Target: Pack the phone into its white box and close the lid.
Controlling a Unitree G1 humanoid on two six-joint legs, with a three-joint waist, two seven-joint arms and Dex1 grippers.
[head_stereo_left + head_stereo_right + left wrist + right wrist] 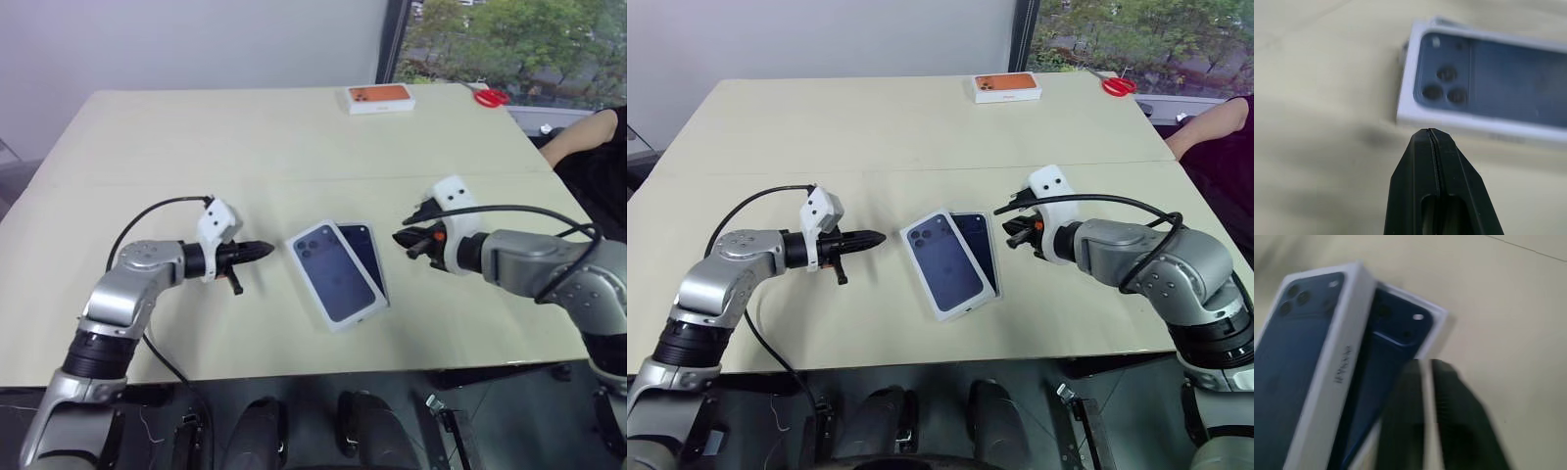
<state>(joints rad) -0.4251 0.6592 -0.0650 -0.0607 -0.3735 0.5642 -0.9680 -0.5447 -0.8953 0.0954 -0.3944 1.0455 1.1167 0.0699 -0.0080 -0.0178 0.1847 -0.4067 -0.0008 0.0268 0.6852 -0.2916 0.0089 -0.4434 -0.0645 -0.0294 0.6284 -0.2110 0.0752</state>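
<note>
Lid [330,271] is seated askew over phone [364,252] in box [1442,318]; left gripper [263,251] is closed and right gripper [403,238] is slightly open, still closing, both empty.

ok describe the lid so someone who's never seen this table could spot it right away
On the big beige table, look near the front edge, between the left gripper and the right gripper. The lid is the white shell printed with a dark blue phone picture, lying askew over the white box holding the phone. The far box shows an orange phone instead.
</note>
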